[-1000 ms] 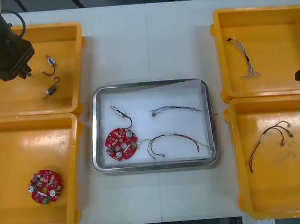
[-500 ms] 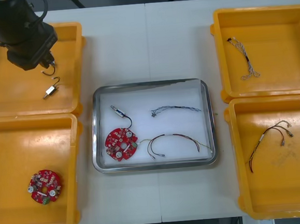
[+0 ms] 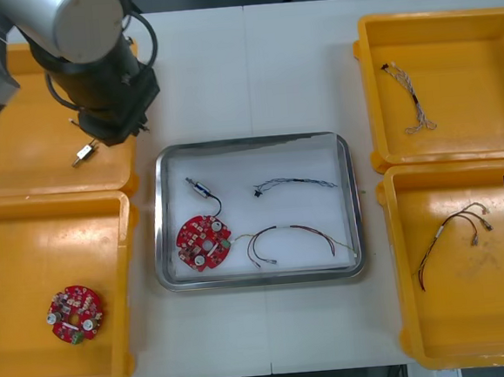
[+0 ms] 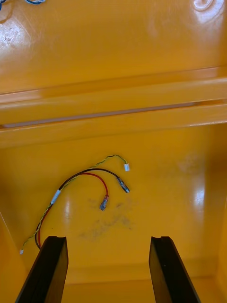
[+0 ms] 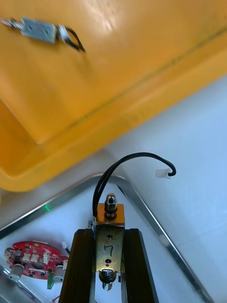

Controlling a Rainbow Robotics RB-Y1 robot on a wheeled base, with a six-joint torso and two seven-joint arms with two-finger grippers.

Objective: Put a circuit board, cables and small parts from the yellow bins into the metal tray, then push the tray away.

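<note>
the left jaws pinch a small metal part (image 5: 109, 236) by its flat sides, leaving its black lead (image 5: 124, 166) to curl free ahead of the tips rather than be crushed. the left arm (image 3: 104, 86) hangs above the inner wall of the farther left yellow bin (image 3: 15, 168), between the two parts lying in that bin (image 3: 85, 153) and the metal tray (image 3: 253, 142). that suits a carry to the tray. from the wrist the tray's corner (image 5: 142, 201) lies just under the held part, though it is hard to say whether the part is over the rim or just short of it.

inside the tray lie a red circuit board (image 3: 204, 242), another small part with a lead (image 3: 201, 190), a blue and white cable (image 3: 293, 183) and a red and yellow cable (image 3: 292, 237). so loading looks nearly done and the push is not yet begun.

the right jaws stand spread and empty over the nearer right bin (image 4: 156, 142), above its leftover cable (image 4: 87, 176), seemingly waiting.
</note>
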